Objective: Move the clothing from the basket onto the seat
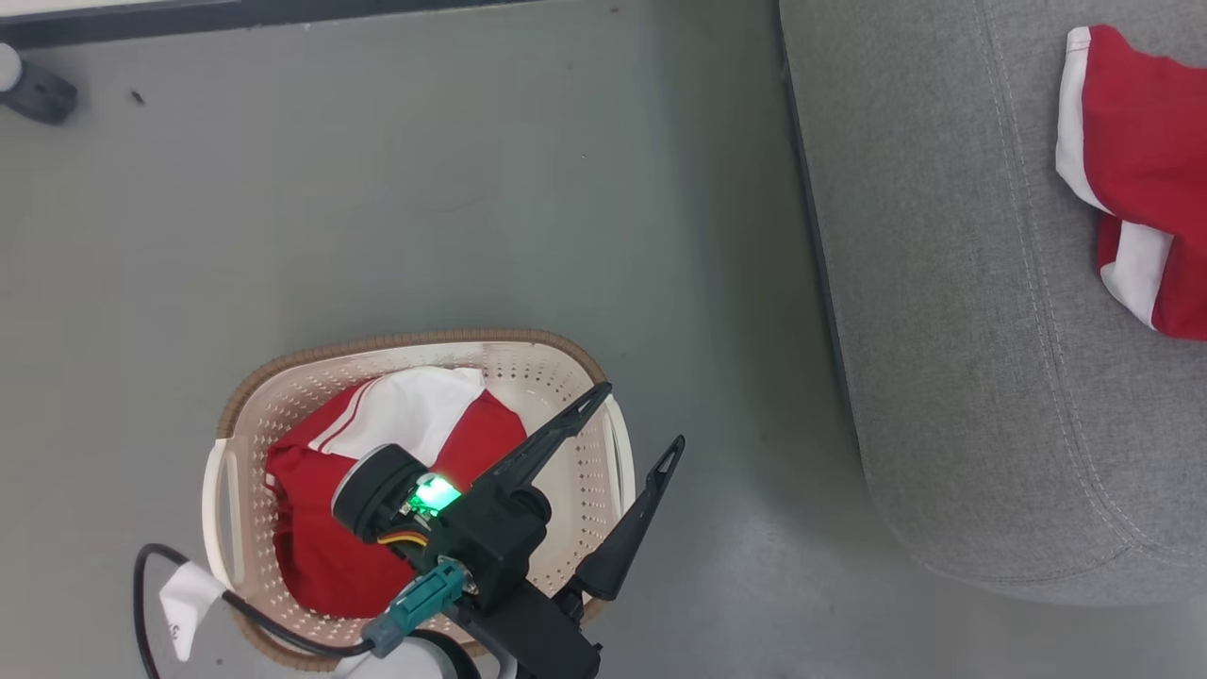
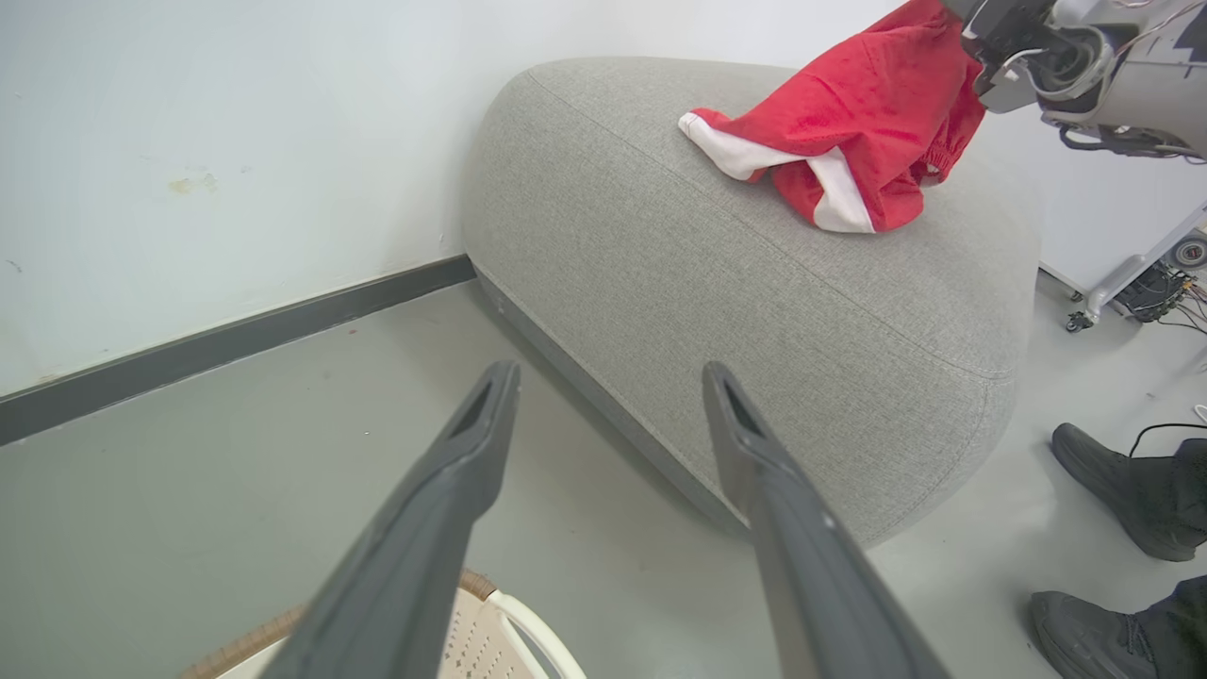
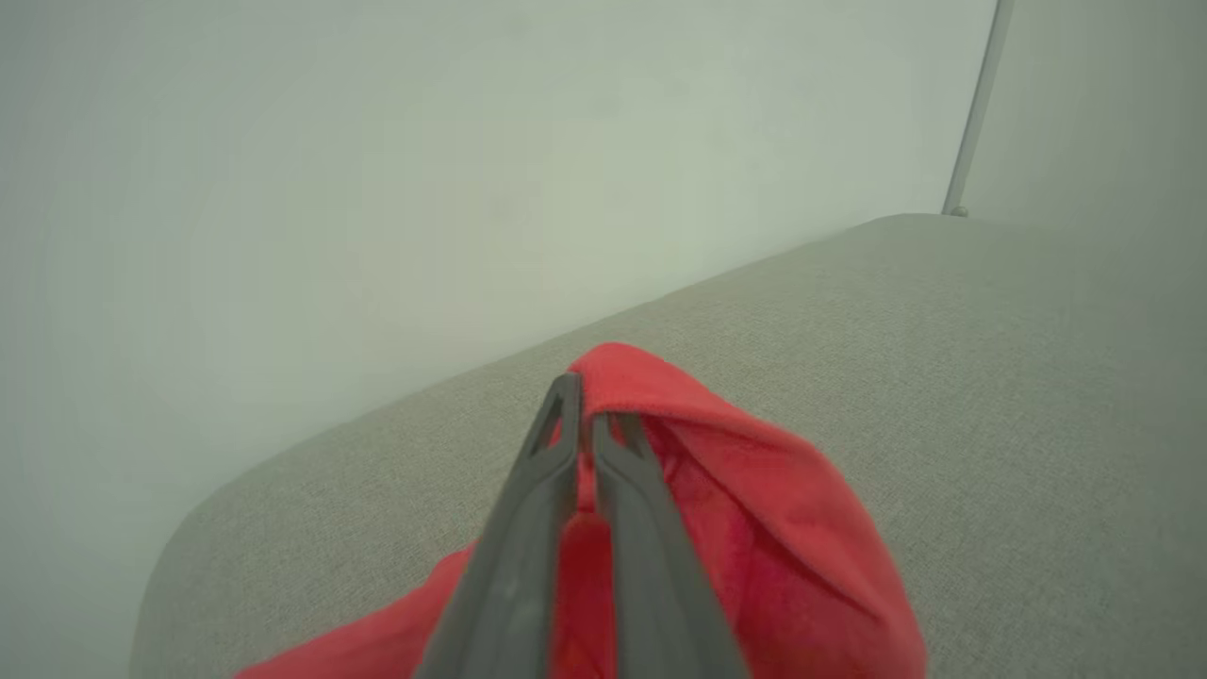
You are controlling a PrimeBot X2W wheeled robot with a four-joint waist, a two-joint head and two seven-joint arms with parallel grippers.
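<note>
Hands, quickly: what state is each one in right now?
Left hand: open, holding nothing, above the basket.
Right hand: closed on red clothing that drapes onto the seat.

Bare floor (image 1: 471,207) lies open between the basket (image 1: 415,340) and the seat (image 1: 943,330).

The basket (image 1: 528,366) was cream, dotted with small holes, under a brown rim. The garment (image 1: 321,556) in it was bright red with a white panel and thin white stripes. The seat (image 1: 943,283) was plain grey with a paler stitched line. The second garment (image 1: 1141,141) was red with white edging. The floor (image 1: 424,189) was grey-green, the wall (image 2: 236,113) white, its skirting (image 2: 236,344) dark grey. The left gripper (image 1: 641,415) and right gripper (image 3: 585,405) had black-grey fingers. The shoes (image 2: 1122,490) were black.
</note>
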